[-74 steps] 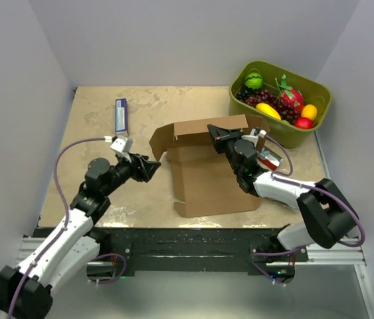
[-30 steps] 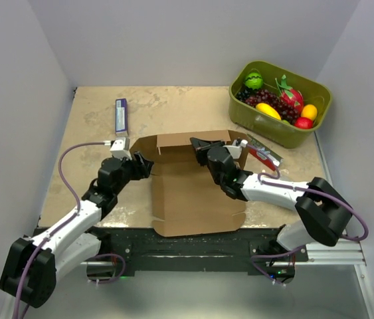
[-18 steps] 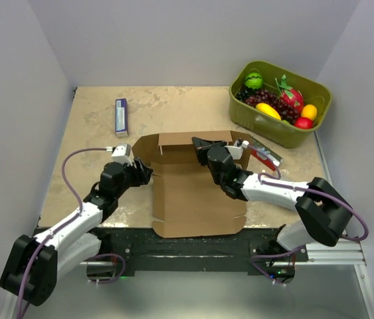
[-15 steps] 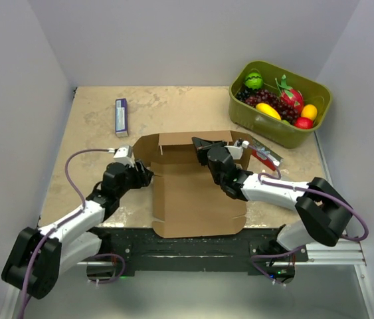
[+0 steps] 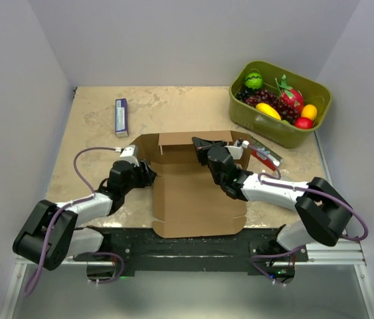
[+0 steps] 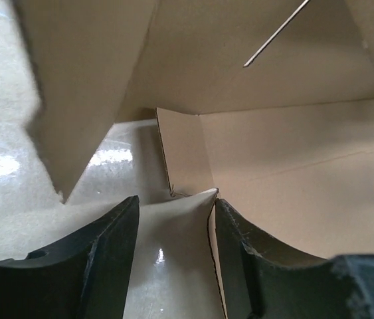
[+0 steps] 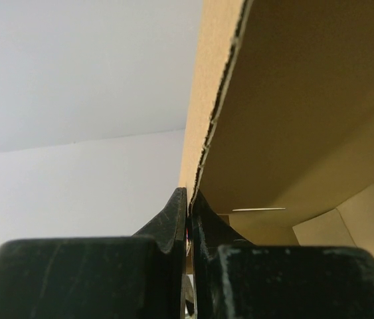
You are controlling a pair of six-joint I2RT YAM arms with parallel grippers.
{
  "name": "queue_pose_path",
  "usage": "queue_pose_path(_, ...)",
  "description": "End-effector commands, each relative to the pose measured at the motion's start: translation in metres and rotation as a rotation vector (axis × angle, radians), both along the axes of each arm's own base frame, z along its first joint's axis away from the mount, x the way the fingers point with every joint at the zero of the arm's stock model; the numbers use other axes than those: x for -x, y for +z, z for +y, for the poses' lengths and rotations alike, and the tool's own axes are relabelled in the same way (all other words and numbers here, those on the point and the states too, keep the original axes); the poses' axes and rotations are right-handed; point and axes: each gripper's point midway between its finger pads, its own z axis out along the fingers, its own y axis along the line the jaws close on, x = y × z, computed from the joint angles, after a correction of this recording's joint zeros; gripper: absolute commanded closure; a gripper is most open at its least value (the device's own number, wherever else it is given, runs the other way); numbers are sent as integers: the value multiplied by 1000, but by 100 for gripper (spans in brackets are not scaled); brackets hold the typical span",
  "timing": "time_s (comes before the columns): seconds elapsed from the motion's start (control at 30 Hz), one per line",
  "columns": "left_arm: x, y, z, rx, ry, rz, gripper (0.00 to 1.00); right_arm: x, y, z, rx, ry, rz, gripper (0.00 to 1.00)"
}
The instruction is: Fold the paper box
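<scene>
Paper box (image 5: 196, 193), brown die-cut cardboard, lying mid-table towards the near edge, between the two arms. Condition: partly folded. Base panel flat on the table; rear wall (image 5: 173, 147) raised roughly upright along the far crease; a short end flap (image 6: 180, 149) turned in at the left rear corner. Front panel (image 5: 200, 227) and side flaps lie flat or only loosely lifted, so by estimate the side walls, the front wall and any tuck-in closure are left to do, well over half the job. Right gripper (image 5: 198, 143): jaws pressed together on the top edge of the rear wall, the cardboard pinched thin between the fingertips (image 7: 177, 212) in the wrist view, holding that wall up. Left gripper (image 5: 148, 176): low at the box's left edge, jaws about half apart, straddling the corner of the base panel with bare tabletop in the gap; nothing clamped. Surface: table (image 5: 93, 133), beige mottled stone-look top, glossy, black rail along the near edge. Also on it: olive-green bin (image 5: 306, 136) of toy fruit at the far right; blue-and-white carton (image 5: 121, 117) at the far left; red packet (image 5: 265, 154) just beside the box's right rear corner. Room: plain pale grey walls (image 5: 173, 40) enclosing the table on three sides.
</scene>
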Motion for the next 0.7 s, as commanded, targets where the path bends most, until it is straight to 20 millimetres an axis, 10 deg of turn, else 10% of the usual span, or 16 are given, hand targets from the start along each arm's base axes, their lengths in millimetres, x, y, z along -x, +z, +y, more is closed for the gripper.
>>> queue_pose_path(0.0,-20,22,-13,61,-15,-82,47,3,-36,-11,131,-23,60,100)
queue_pose_path(0.67,-38,39,-50,72,-116,-147,56,1,-39,-5,148,-1,54,100)
